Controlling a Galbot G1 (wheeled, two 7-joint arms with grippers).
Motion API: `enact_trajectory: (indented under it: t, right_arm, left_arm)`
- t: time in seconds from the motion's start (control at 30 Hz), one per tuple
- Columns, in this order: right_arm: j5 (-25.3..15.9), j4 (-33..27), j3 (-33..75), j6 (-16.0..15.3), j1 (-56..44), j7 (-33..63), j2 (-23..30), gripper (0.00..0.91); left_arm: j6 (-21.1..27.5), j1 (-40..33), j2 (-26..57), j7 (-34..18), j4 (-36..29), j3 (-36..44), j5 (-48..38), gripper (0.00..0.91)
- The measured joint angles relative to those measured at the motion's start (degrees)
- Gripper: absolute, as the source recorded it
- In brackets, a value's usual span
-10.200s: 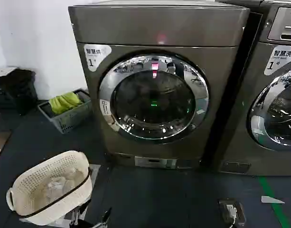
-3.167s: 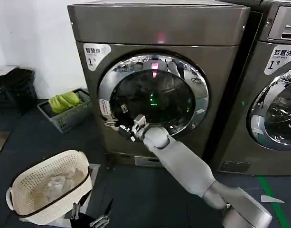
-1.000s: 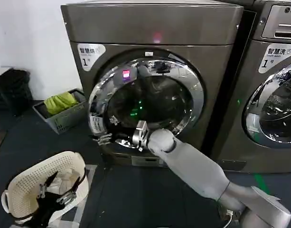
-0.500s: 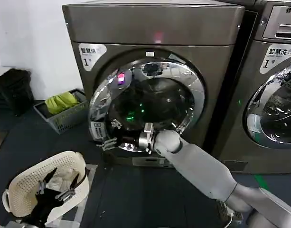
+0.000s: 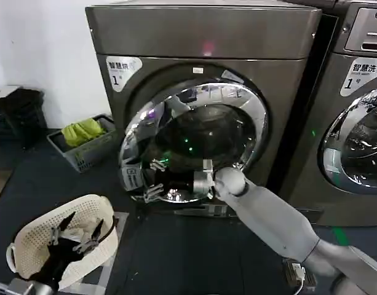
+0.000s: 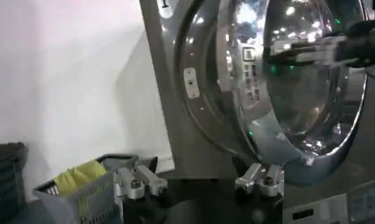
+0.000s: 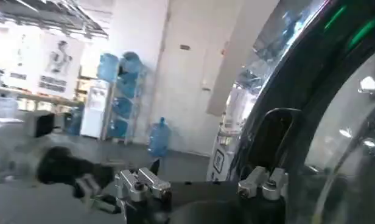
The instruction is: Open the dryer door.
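The dryer door [image 5: 194,141], a chrome ring around dark glass, stands partly swung out from the bronze-grey machine [image 5: 200,37], its left edge pulled away from the front. My right gripper [image 5: 152,180] is at the door's lower left edge, fingers spread, with the rim [image 7: 321,122] against one side of my right gripper [image 7: 203,173]. My left gripper [image 5: 82,226] hangs low at the left over the basket, open and empty. From the left wrist, the left gripper [image 6: 195,165] faces the gap behind the door [image 6: 297,91].
A white woven basket [image 5: 28,246] with laundry sits on the dark floor at the lower left. A grey crate [image 5: 83,144] holding yellow-green cloth stands by the wall. A second machine with a chrome door [image 5: 354,147] adjoins on the right.
The door has swung farther out from the machine's front. My right gripper has come toward me and a little to the right with the door's edge. The left gripper has risen over the basket.
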Motion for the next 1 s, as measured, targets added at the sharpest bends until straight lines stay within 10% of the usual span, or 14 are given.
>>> enact_trajectory:
  t: [1.0]
  right_arm:
    - [2.8, 13.2, 3.4, -1.5, -6.2, -5.5, -10.5, 0.907]
  left_arm:
    - [2.7, -15.3, 9.9, 4.9, 11.3, 2.7, -6.6, 0.907]
